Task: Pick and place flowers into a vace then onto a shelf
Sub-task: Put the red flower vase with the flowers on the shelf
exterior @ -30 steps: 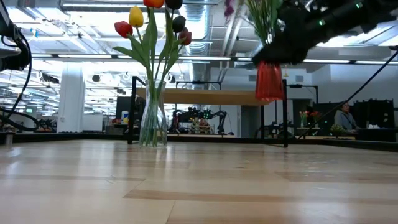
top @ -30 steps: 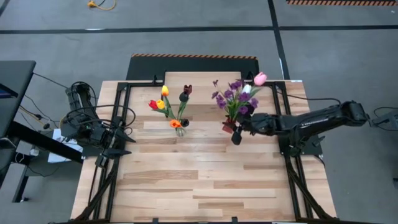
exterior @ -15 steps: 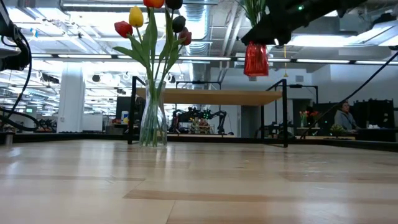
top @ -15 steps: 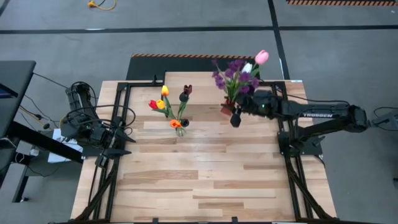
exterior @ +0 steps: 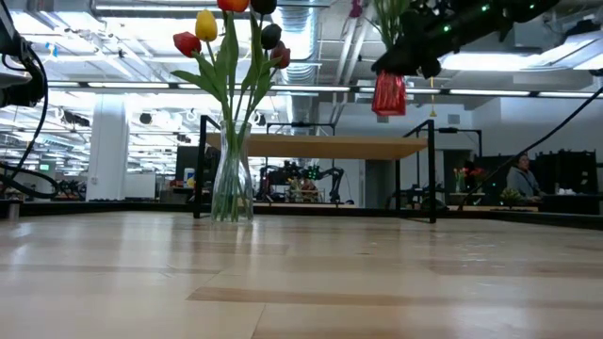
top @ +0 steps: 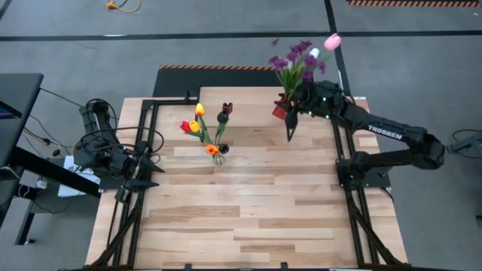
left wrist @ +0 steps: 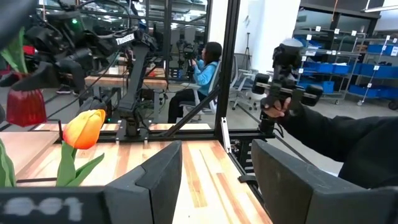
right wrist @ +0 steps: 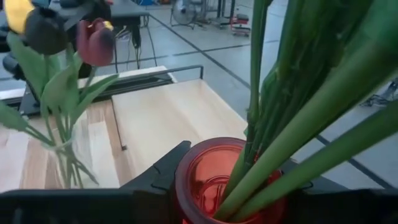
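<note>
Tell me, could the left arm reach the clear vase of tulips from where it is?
Probably yes: the left hand sits open at the table's left edge, and bare wood lies between it and the clear vase.

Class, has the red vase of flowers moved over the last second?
Yes. The red vase has travelled toward the table's far edge, farther from the clear vase.

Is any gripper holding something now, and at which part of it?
The right gripper holds the red vase of flowers by its body near the rim, lifted above the table. The left gripper is open and holds nothing.
</note>
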`<state>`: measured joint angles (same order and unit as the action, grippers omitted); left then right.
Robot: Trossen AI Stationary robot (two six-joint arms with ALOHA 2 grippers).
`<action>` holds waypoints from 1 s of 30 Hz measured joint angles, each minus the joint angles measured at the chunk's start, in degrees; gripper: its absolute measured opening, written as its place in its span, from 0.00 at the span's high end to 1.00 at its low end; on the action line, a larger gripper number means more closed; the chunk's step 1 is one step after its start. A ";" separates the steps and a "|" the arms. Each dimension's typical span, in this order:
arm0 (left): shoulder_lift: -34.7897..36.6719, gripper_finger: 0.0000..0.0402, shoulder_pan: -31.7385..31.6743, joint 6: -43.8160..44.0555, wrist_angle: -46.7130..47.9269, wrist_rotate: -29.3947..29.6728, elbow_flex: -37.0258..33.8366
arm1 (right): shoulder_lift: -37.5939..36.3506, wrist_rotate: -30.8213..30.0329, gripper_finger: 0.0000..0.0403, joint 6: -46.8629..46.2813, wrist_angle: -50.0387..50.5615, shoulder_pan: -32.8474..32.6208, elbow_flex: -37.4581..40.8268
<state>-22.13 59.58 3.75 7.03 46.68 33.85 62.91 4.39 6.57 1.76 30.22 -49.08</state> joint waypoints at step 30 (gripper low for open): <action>0.02 0.54 -0.01 0.09 0.04 -0.02 0.00 | 15.20 7.77 0.62 -0.96 -0.60 7.05 -6.01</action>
<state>-22.11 59.57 3.84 7.07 46.65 33.85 78.11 12.16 5.61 1.16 37.27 -55.09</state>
